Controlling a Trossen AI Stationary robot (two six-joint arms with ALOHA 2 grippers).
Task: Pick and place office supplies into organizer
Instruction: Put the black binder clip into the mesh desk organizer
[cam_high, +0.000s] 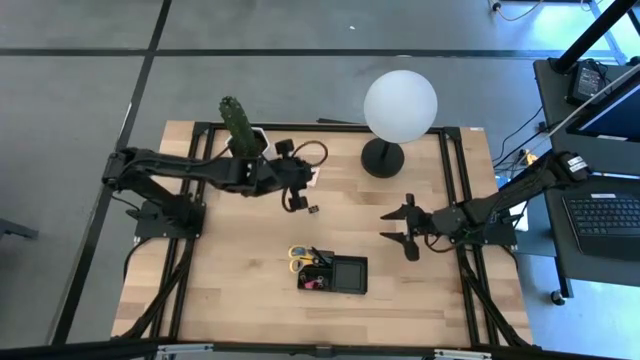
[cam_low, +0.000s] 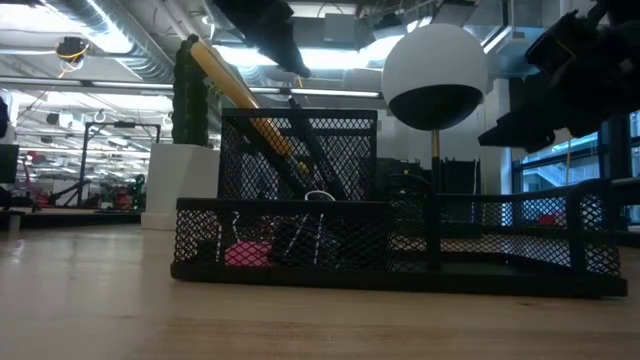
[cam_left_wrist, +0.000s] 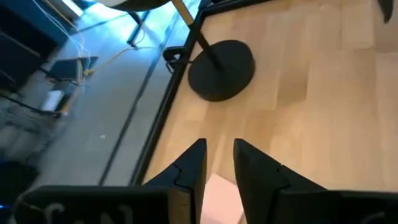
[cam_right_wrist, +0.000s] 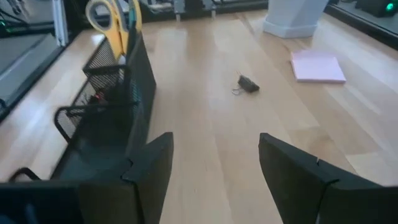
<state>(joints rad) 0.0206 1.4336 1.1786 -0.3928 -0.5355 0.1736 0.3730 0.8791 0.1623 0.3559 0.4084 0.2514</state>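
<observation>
The black mesh organizer (cam_high: 350, 272) stands near the table's front edge, with yellow-handled scissors (cam_high: 298, 258) upright in its left part and a small pink item (cam_low: 248, 253) low inside. A pink sticky-note pad (cam_right_wrist: 317, 66) and a black binder clip (cam_right_wrist: 247, 85) lie flat on the wood. My left gripper (cam_left_wrist: 219, 146) hovers above the pad (cam_left_wrist: 217, 199), its fingers a narrow gap apart with nothing between them. Right of the organizer, my right gripper (cam_high: 405, 228) stands wide open and empty.
A white globe lamp (cam_high: 400, 100) on a round black base (cam_left_wrist: 221, 68) stands at the far middle. A potted cactus (cam_high: 238, 125) stands at the far left beside my left arm. Bare wood lies between the clip and the organizer.
</observation>
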